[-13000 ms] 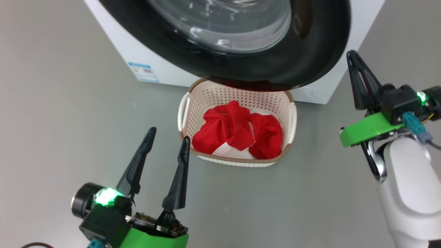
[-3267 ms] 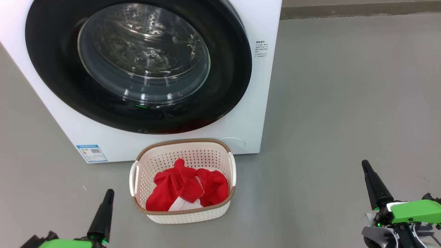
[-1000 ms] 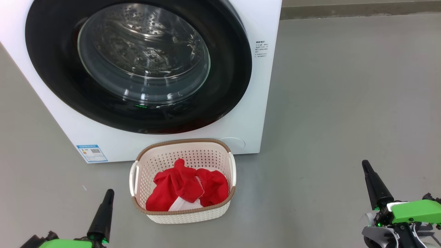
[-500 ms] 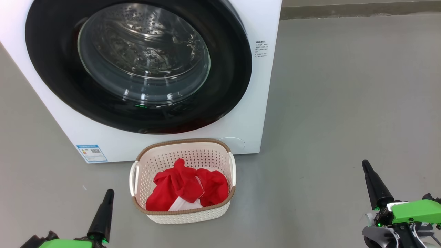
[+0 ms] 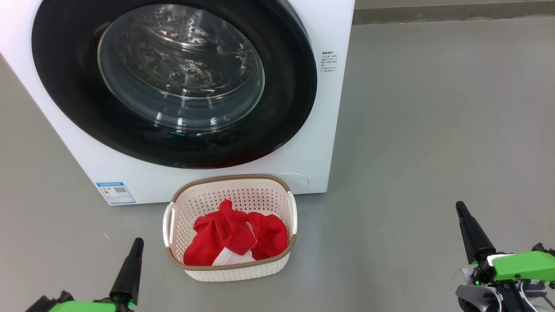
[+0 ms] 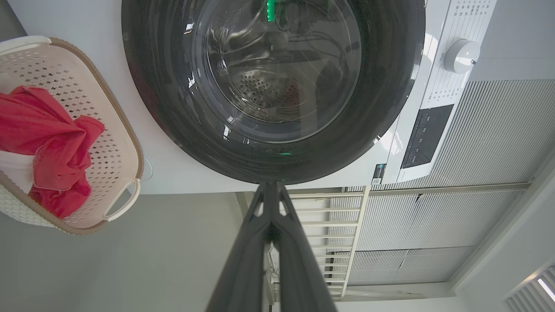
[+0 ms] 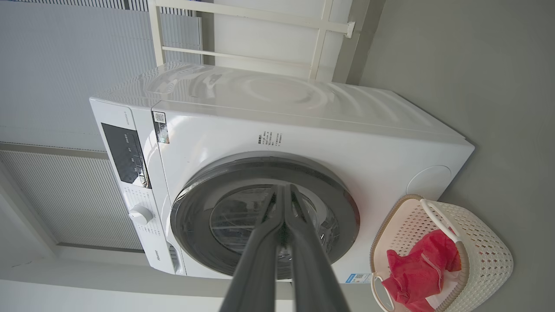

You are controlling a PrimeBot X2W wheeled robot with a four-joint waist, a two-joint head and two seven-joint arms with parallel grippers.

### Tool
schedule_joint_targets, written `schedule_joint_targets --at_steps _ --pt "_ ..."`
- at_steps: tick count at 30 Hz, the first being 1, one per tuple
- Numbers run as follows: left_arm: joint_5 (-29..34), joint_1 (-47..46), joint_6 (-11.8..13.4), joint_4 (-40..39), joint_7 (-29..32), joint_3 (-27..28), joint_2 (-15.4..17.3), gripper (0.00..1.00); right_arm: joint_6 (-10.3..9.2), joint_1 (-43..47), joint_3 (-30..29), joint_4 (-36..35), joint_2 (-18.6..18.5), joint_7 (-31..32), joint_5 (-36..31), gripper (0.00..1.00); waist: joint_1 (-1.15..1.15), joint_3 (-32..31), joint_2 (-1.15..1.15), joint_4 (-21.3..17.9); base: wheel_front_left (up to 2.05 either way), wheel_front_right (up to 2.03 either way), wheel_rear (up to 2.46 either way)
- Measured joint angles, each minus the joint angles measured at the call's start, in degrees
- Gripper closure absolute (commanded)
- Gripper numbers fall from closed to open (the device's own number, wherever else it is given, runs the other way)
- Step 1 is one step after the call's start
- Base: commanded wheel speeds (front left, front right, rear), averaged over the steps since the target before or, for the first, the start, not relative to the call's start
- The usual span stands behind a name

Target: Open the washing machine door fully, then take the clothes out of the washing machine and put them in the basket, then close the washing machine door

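1. The washing machine door (image 5: 180, 69) sits shut against the washing machine (image 5: 329, 108).
2. The clothes (image 5: 234, 238) lie bunched inside the basket (image 5: 230, 178), just before the machine.
3. The left gripper (image 5: 137, 243) and the right gripper (image 5: 459, 208) each have fingers pressed together, empty, apart from the basket.

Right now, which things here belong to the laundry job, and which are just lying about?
Job: washing machine; washing machine door, shut; red clothes; basket holding them.
Just there: blue energy sticker; control dial; white railing behind the machine.
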Motion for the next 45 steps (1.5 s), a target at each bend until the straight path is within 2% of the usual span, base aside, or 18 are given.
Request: schedule_joint_targets --at_steps 45 --pt "0.0 0.0 0.0 0.0 0.0 0.0 0.0 1.0 0.0 0.0 -0.01 0.0 0.0 0.0 0.01 1.0 0.0 0.0 0.0 0.0 0.0 0.0 0.0"
